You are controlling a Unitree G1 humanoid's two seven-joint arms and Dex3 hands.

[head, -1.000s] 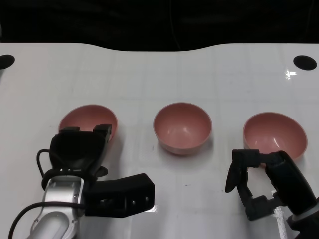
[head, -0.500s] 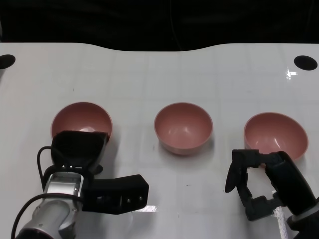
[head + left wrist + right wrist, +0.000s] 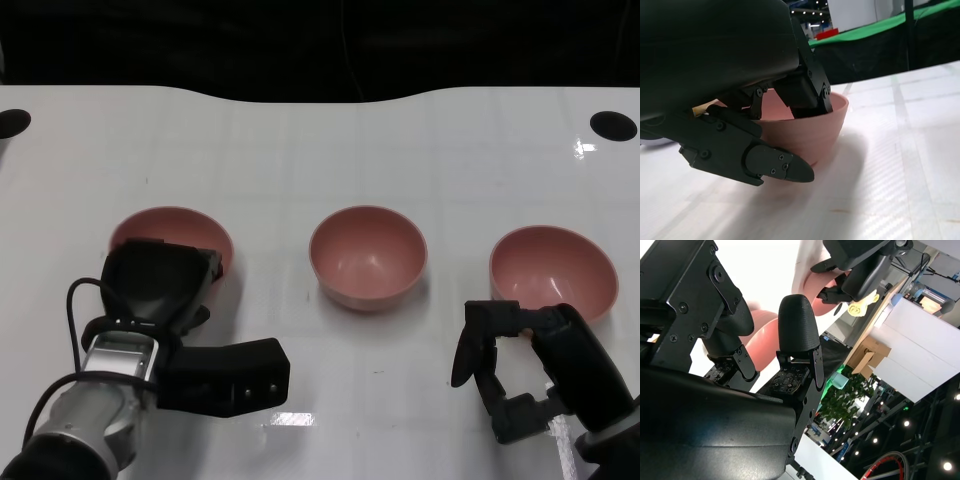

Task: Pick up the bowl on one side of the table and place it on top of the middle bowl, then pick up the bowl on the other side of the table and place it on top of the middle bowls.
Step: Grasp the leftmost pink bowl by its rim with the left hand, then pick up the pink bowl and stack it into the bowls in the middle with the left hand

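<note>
To the left of the middle bowl point(image 3: 367, 256), I see my left hand point(image 3: 160, 285) on the left bowl point(image 3: 170, 236): fingers point(image 3: 802, 95) hook over its near rim into the hollow, the thumb point(image 3: 772, 164) lies outside the wall, so it is grasped. To the right of the middle bowl, my right hand point(image 3: 505, 362) sits empty, fingers closed, just short of the right bowl point(image 3: 551, 268). All three bowls rest on the white table point(image 3: 320, 150), dark beyond its far edge.

A large exhibition or lab hall: behind the white table point(image 3: 920, 165) hang green drapes point(image 3: 875, 31) under ceiling lights.
</note>
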